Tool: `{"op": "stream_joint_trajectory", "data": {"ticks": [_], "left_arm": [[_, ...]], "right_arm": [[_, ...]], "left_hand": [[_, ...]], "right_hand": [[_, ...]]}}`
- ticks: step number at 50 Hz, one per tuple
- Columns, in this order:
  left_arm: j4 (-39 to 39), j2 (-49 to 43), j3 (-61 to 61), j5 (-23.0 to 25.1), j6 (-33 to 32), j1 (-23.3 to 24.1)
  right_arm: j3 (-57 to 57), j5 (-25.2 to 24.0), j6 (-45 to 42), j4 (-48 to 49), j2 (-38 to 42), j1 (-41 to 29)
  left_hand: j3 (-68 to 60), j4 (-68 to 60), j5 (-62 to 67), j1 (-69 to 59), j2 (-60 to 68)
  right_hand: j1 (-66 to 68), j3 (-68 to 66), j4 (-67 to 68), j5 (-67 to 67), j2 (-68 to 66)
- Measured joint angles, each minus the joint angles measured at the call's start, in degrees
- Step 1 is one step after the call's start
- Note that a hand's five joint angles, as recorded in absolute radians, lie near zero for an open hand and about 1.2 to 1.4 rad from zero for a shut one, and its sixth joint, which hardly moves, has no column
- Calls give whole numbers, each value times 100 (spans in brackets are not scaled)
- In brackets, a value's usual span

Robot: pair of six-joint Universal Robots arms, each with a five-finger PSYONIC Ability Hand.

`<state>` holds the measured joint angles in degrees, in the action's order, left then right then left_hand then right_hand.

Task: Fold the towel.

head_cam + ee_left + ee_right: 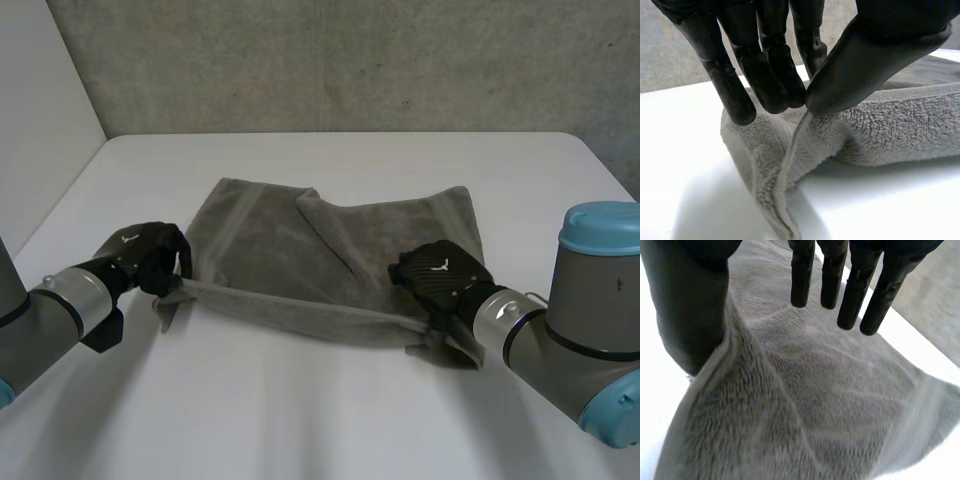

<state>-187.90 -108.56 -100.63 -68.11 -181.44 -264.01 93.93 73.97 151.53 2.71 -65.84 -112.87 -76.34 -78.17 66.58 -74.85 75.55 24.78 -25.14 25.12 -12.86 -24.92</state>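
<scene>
Fingers (767, 75) and thumb of black left hand (145, 258) pinch the ribbed hem at the near left corner of the grey terry-cloth towel (340, 250), which has a fuzzy looped pile. Black right hand (440, 272) at near right corner: fingers (855, 295) straight, wide of thumb, hem against thumb. Towel lies rumpled across the smooth white table (330, 420).

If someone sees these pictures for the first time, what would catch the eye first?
First the grey towel, lying rumpled on the white table, its near edge stretched in a line between the two robot hands. The left robot hand pinches the towel's near left corner between thumb and fingers; the right robot hand is at the near right corner.
</scene>
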Motion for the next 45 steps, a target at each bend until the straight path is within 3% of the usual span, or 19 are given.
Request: {"op": "stream_joint_trajectory", "data": {"ticks": [7, 17, 19, 20, 23, 26, 33, 39, 45], "left_arm": [[-92, -27, -39, -8, 25, -113], [-91, -148, -41, 16, 139, -268], [-90, -175, -36, 17, 159, -272], [-90, -198, -35, 18, 175, -273], [-98, -227, -44, 21, 190, -270], [-123, -236, -61, 23, 193, -268], [-357, -235, -218, 31, 189, -257], [-761, -227, -420, 167, 149, -169], [-1011, -223, -514, 721, 87, -68]], "right_arm": [[187, 411, 427, -94, -150, 122], [982, 351, 423, -112, -589, 494], [1109, 342, 423, -48, -625, 550], [1222, 336, 423, 52, -652, 608], [1381, 319, 429, 296, -691, 726], [1430, 295, 434, 443, -717, 797], [1439, 167, 482, 610, -961, 982], [1418, 40, 531, 604, -1134, 1191], [1386, -27, 477, 605, -1149, 1338]], "left_hand": [[0, 0, 0, 0, 0], [0, 0, 0, 0, 0], [0, 0, 0, 0, 0], [0, 0, 0, 0, 0], [0, 0, 0, 0, 0], [0, 0, 0, 0, 0], [7, 0, 0, 6, -7], [2581, 2781, -2657, 2496, -2587], [3260, 3454, -3419, 3196, -3210]], "right_hand": [[-292, 278, -417, 368, 256], [-260, 265, -335, 1, 241], [493, -466, 369, -716, -504], [2091, -1943, 1959, -2293, -2156], [4406, -4364, 4330, -4609, -4386], [4939, -5012, 5097, -5296, -4817], [4940, -5013, 5131, -5296, -4817], [4966, -5013, 5141, -5296, -4817], [4967, -5014, 5141, -5296, -4817]]}}
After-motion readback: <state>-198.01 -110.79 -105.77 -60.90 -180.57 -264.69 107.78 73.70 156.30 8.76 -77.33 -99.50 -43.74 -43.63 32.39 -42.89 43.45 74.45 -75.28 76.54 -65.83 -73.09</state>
